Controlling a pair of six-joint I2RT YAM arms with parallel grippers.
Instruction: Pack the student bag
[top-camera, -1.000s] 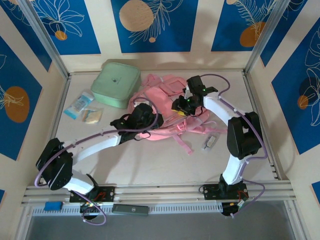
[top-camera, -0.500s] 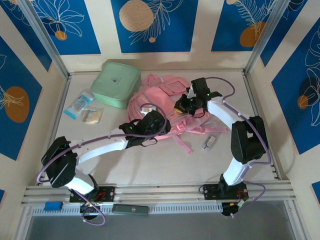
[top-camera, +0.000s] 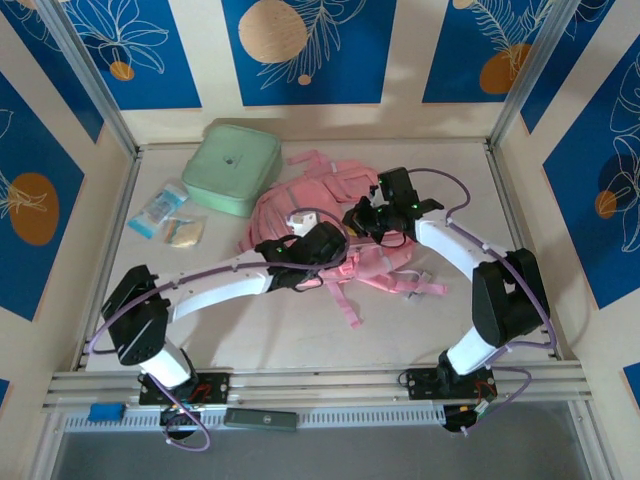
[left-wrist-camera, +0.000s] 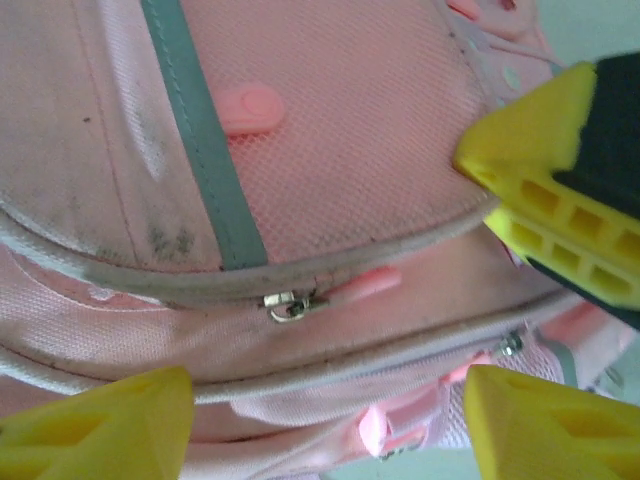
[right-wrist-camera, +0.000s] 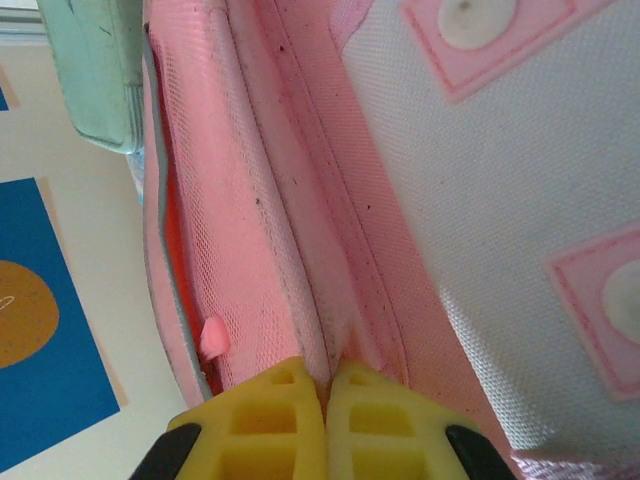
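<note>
- Pale table, blue-patterned walls: student bag (top-camera: 322, 180) lies mid-table, toward the far edge.
- Right fingers (right-wrist-camera: 280, 415) are pinched together on a bag seam; hold that taut.
- Left fingers (left-wrist-camera: 110, 425), spread apart, should close squarely on the zip pull (left-wrist-camera: 290, 303).

There is one student bag (top-camera: 285, 205), one mint green zip case (top-camera: 232, 168) and two small packets: a blue-and-white packet (top-camera: 158, 210) and a beige packet (top-camera: 184, 232). Claws number two, the left claw (left-wrist-camera: 320, 430) and the right claw (right-wrist-camera: 327, 400)
</note>
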